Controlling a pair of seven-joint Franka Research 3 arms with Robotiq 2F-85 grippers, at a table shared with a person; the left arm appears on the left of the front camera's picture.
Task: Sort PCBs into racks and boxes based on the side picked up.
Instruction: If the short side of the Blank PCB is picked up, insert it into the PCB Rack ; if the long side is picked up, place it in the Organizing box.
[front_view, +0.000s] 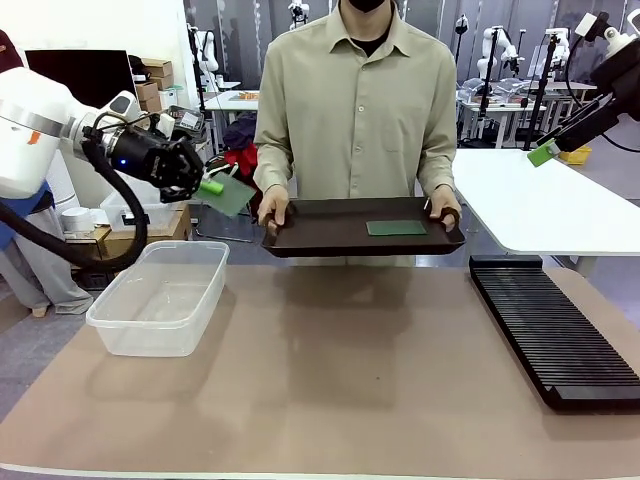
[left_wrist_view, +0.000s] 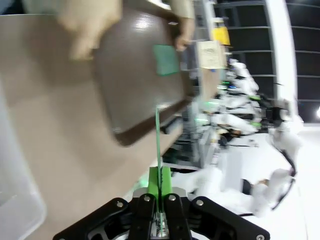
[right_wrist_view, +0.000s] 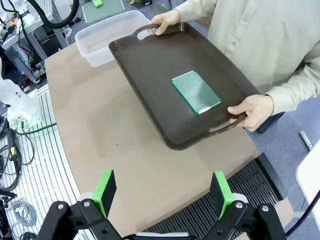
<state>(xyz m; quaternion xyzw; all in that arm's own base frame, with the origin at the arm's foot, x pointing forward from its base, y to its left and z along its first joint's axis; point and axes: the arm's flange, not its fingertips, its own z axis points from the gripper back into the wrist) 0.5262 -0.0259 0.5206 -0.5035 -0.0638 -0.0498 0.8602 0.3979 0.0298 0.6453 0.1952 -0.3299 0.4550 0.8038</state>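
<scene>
My left gripper (front_view: 207, 185) is shut on one green PCB (front_view: 230, 194), holding it in the air above the far end of the clear box (front_view: 158, 296). In the left wrist view that PCB (left_wrist_view: 158, 145) rises edge-on from between the closed fingers (left_wrist_view: 159, 190). A second PCB (front_view: 396, 228) lies flat on a dark brown tray (front_view: 330, 235) that a person holds by both handles at the far side. My right gripper (front_view: 544, 152) hangs open high at the right. Its wrist view looks down past both green pads (right_wrist_view: 105, 186) on the tray's PCB (right_wrist_view: 195, 92). The black rack (front_view: 553, 330) lies on the right.
The person's hands (front_view: 273, 208) grip the tray handles. A white table (front_view: 560, 205) stands behind the rack. Cardboard boxes and a small bin (front_view: 130, 215) sit behind the clear box. Bare brown tabletop (front_view: 340, 370) lies between box and rack.
</scene>
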